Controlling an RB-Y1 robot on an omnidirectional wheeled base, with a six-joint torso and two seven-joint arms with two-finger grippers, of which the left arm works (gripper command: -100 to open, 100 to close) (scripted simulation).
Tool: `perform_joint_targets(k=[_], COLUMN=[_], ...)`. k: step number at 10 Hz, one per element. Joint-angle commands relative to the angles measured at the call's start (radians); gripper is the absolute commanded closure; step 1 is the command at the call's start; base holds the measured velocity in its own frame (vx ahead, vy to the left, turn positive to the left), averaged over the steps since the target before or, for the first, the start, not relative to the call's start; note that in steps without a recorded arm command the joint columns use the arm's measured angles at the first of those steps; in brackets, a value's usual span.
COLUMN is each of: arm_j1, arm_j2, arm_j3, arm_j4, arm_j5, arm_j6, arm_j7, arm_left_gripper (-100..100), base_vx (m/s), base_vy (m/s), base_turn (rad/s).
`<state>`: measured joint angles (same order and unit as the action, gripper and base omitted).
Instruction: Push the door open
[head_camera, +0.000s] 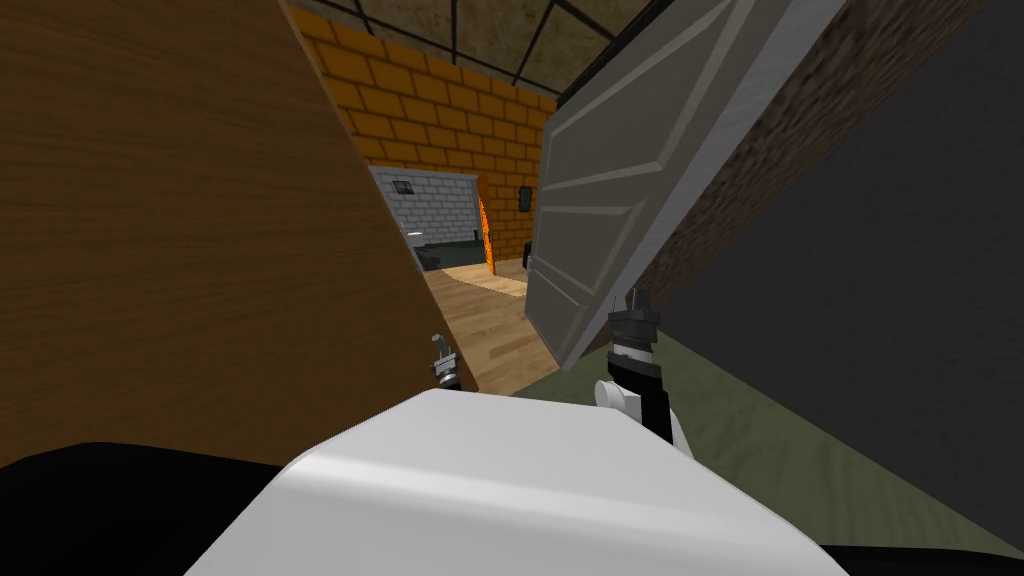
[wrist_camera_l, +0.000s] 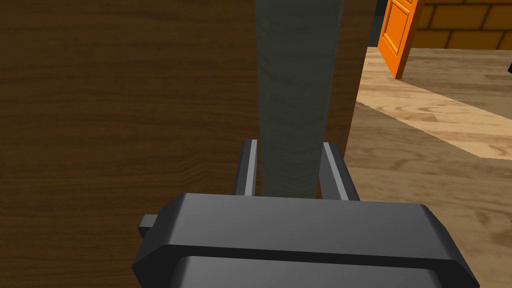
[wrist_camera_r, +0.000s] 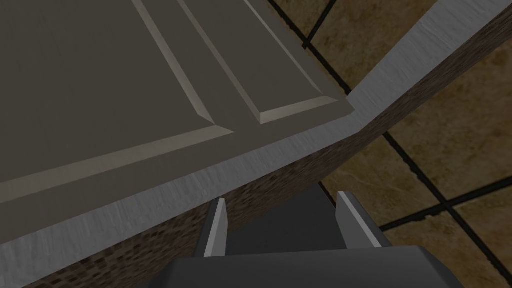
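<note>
The grey panelled door stands swung wide, leaning toward the dark brick wall on the right of the opening. My right gripper is at the door's lower corner, fingers pointing up. In the right wrist view the door's panels and its pale edge lie just beyond that open gripper, apart from it. My left gripper is low beside the end of the brown wood-grain wall. It is closed on a dark grey-green strip that runs up from between its fingers.
Through the opening lies a light wooden floor, with orange brick walls and an orange door farther in. A plain dark wall rises on my right over olive floor. The brown wall is close on my left.
</note>
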<state>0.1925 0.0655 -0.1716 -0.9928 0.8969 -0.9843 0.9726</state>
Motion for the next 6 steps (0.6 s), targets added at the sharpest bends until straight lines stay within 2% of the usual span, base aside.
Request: perform_joint_targets(k=[1, 5, 6], arm_j1=[0.016, 0.025, 0.025], arm_j2=[0.008, 0.008, 0.008], arm_j3=[0.038, 0.089, 0.089], arm_j4=[-0.025, -0.031, -0.031], arm_j5=[0.019, 0.048, 0.048], arm_j6=[-0.006, -0.013, -0.013], arm_j7=[-0.015, -0.023, -0.023], arm_left_gripper=[100, 100, 100], base_vx=[0.099, 0.110, 0.063], base_vy=[0.041, 0.029, 0.021], base_turn=[-0.069, -0.055, -0.018])
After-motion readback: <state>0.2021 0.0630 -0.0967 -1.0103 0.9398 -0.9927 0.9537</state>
